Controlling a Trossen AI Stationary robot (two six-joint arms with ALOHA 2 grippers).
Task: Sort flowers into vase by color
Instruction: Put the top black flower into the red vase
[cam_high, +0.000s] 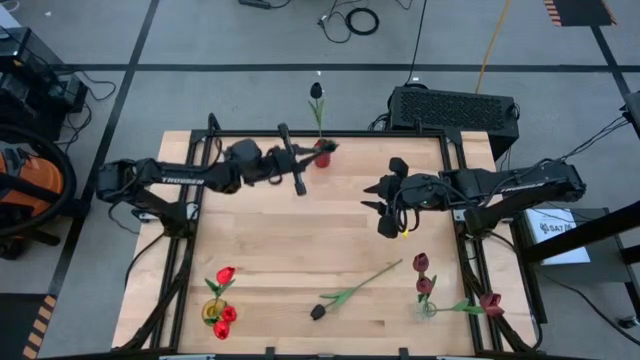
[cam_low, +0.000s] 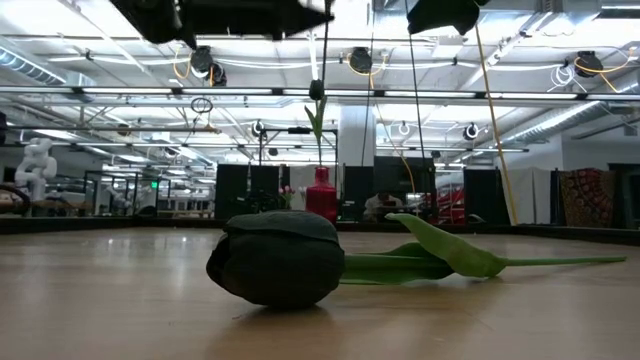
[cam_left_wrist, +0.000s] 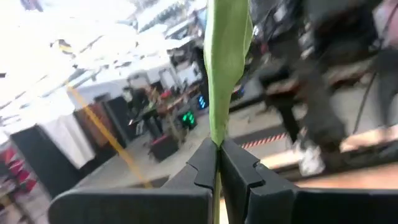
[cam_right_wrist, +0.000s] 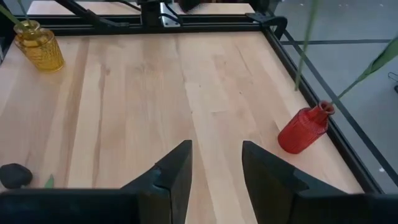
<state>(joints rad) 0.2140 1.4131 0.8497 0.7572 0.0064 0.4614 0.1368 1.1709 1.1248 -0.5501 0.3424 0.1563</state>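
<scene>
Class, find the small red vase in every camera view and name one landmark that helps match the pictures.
High view: small red vase at the table's far edge, centre.
Low view: far background, centre.
Left wrist view: not visible.
Right wrist view: near the table's black edge rail.
Shared landmark: the green stem rising from the vase.

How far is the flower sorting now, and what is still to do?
Done, it seems: three red tulips stand in the yellow vase, and maroon tulips are at the clear vase. In hand: the left claw is shut on the stem of a black tulip at the red vase. Left: another black tulip lies on the table. The right claw is open, empty.
</scene>
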